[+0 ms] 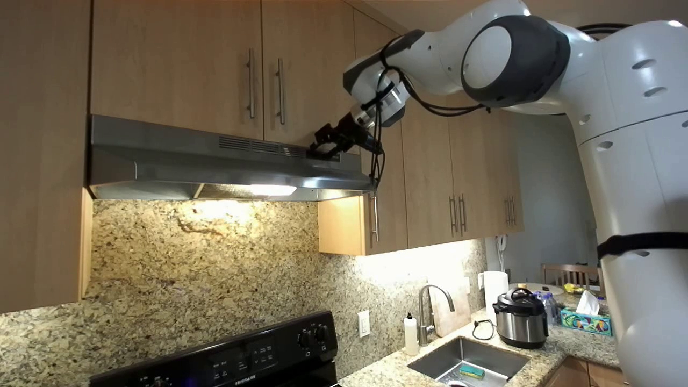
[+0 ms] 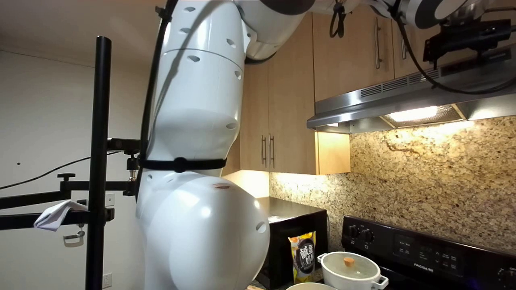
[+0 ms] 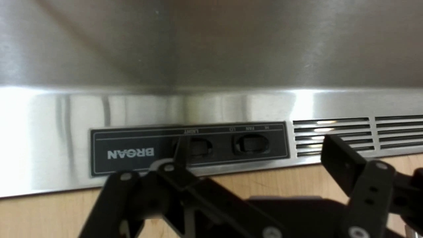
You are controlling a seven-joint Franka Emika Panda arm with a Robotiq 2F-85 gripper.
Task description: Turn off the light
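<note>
The range hood's lamp (image 1: 273,190) is lit and also glows in an exterior view (image 2: 415,114). In the wrist view, the hood's black control panel (image 3: 132,164) appears upside down. Its LIGHT switch (image 3: 200,147) is a dark rocker, partly hidden behind my left-hand finger. The FAN switch (image 3: 253,143) sits to its right. My gripper (image 3: 257,152) is open with nothing between its fingers. One finger overlaps the LIGHT switch; I cannot tell whether it touches. The other finger is in front of the vent slots. In an exterior view the gripper (image 1: 316,149) is at the hood's front face.
The steel hood (image 1: 177,161) runs beneath wooden cabinets (image 1: 306,64) with bar handles. Vent slots (image 3: 333,124) lie beside the panel. Cables (image 1: 379,156) hang from the wrist near the hood's end. A stove (image 1: 242,355) stands below, with a lidded white pot (image 2: 350,272).
</note>
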